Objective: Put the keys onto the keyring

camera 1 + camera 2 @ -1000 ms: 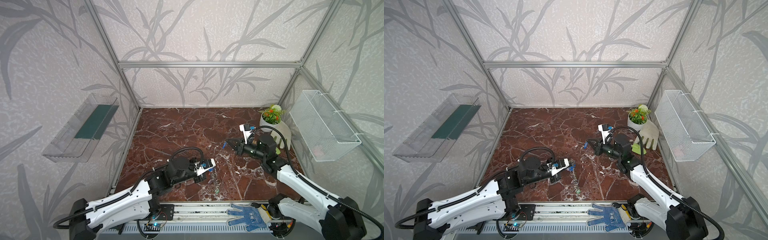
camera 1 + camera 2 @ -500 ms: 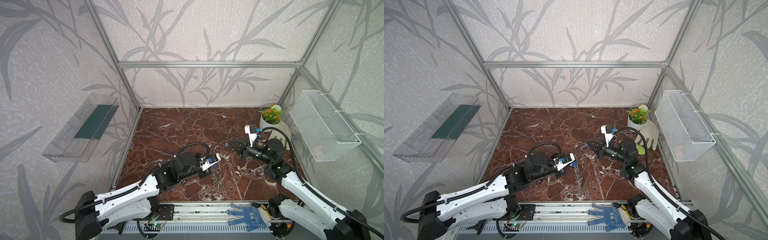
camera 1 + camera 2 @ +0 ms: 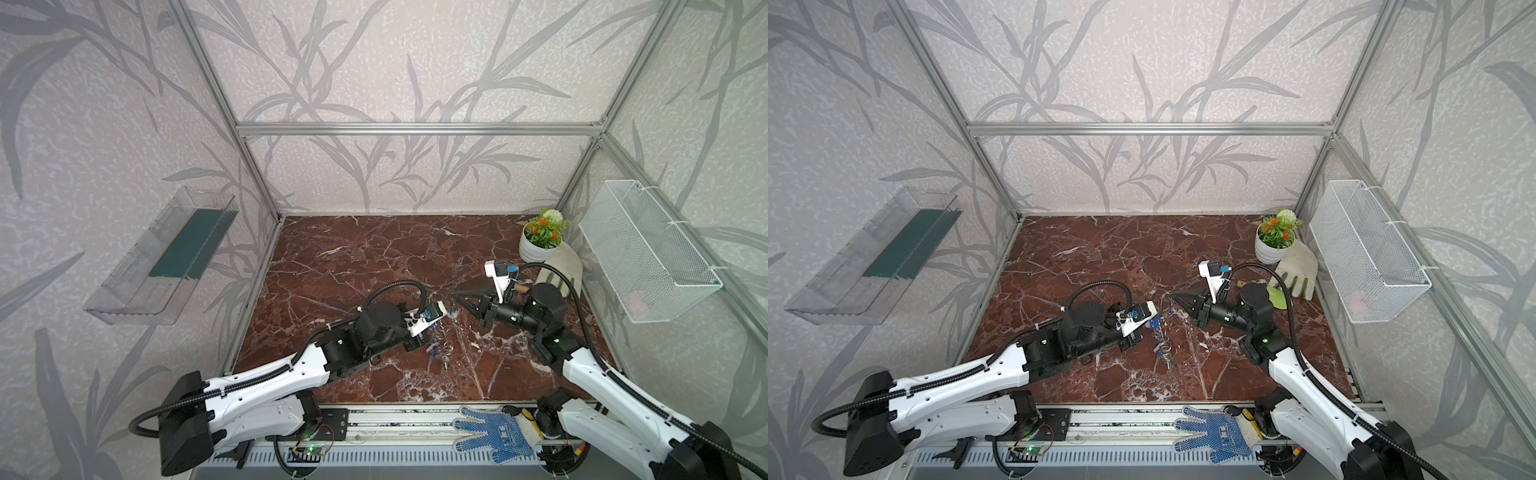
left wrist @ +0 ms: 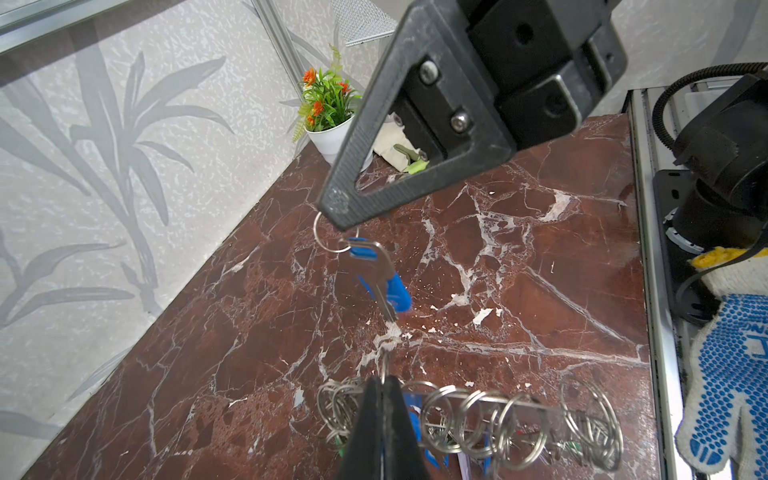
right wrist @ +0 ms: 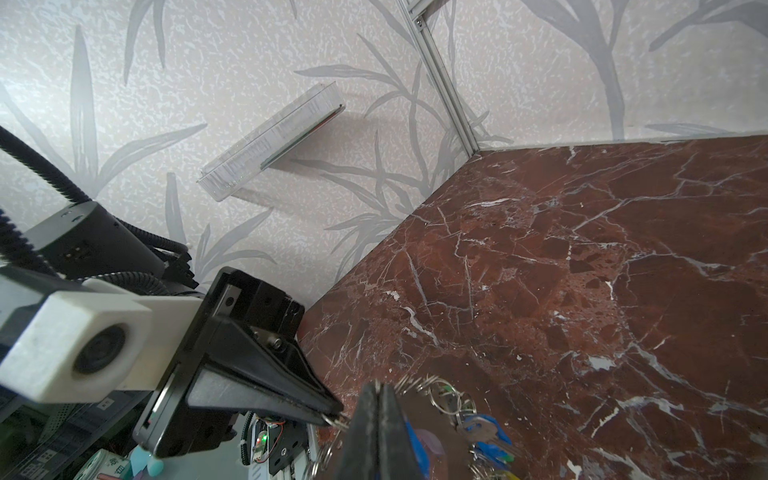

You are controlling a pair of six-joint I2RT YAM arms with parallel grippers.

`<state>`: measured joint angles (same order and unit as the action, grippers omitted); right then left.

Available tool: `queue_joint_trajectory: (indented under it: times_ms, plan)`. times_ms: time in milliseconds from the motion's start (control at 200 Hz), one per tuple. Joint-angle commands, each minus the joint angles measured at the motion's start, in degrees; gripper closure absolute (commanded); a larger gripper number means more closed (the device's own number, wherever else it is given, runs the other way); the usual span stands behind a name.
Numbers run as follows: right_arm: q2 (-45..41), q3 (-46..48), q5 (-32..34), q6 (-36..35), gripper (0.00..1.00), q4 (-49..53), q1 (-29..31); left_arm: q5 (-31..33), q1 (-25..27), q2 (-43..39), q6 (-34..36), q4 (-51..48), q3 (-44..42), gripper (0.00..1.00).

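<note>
1. The left hand (image 4: 381,388) is clenched on the keyring (image 4: 519,405) and holds it above the worktop (image 4: 540,249), well apart from the pot (image 4: 332,137).
2. The right hand (image 4: 338,214) grasps a key (image 4: 370,266) with a blue tag by its ring (image 4: 315,232); the key hangs free.
3. That key hangs between the pot and the keyring, near the keyring but apart from it.
4. Tagged keys (image 5: 482,428), blue ones among them, dangle from the keyring; I cannot tell whether the lowest touch the worktop.
5. A glove (image 3: 559,266) lies just beside the pot.
</note>
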<state>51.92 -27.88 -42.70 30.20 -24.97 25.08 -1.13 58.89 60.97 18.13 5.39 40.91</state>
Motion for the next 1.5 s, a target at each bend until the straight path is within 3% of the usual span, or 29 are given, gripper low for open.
queue_joint_trajectory:
  times_ms: [0, 580, 1495]
  plan:
    - [0.8, 0.7, -2.8, -0.1, 1.00, -1.5, 0.4, 2.9, 0.4, 0.4, 1.5, 4.5, 3.2, 1.00]
    - [6.3, -0.8, -6.4, -0.1, 1.00, -1.8, 2.3, 3.3, 0.9, 2.0, 5.8, 2.9, 3.8, 1.00]
    - [7.5, -0.7, -7.9, 0.5, 1.00, -2.7, 2.4, 3.7, 1.0, 3.4, 5.1, 3.2, 4.1, 1.00]
